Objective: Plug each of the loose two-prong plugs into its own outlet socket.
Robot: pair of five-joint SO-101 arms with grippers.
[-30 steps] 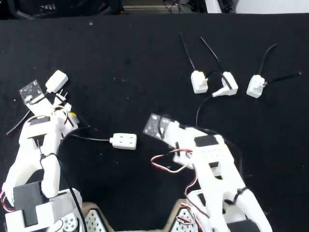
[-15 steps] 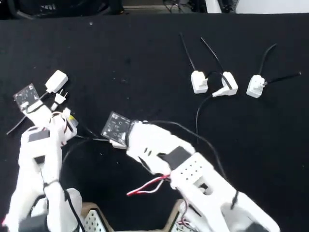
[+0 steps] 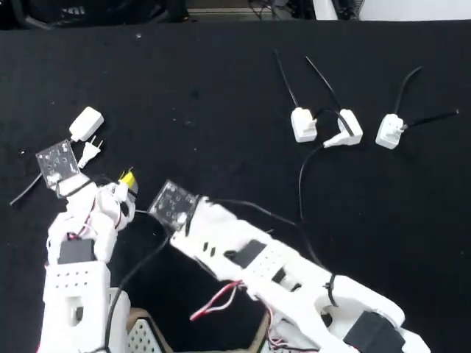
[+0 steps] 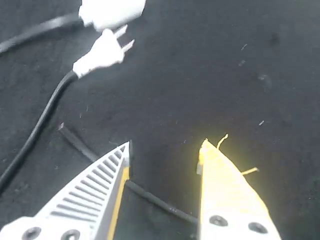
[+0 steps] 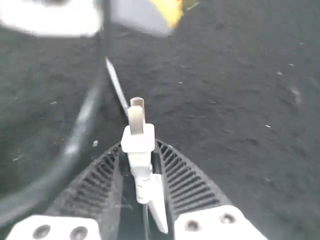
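Note:
My right gripper (image 5: 138,146) is shut on a white two-prong plug (image 5: 137,132), prongs pointing away from the wrist. In the high view the right arm (image 3: 250,257) lies across the table's front with its wrist board (image 3: 173,202) close to my left gripper (image 3: 123,188). My left gripper (image 4: 166,146) stands open just above the black mat, and a black cable (image 4: 155,200) runs between its fingers. Beyond it lie a loose white plug (image 4: 100,50) (image 3: 90,151) and a white outlet block (image 3: 86,123). The left gripper's yellow finger (image 5: 167,10) appears blurred just ahead of the held plug.
Three white outlet blocks (image 3: 302,123) (image 3: 349,126) (image 3: 388,131) with black cables sit at the back right; a plug (image 3: 335,140) sits at the middle one. A black cable (image 3: 305,176) trails from there toward the right arm. The black mat (image 3: 206,95) ends at the back edge.
The right arm has swung left from the table's centre to beside the left gripper, covering the white block that lay there. The left arm has risen a little and turned.

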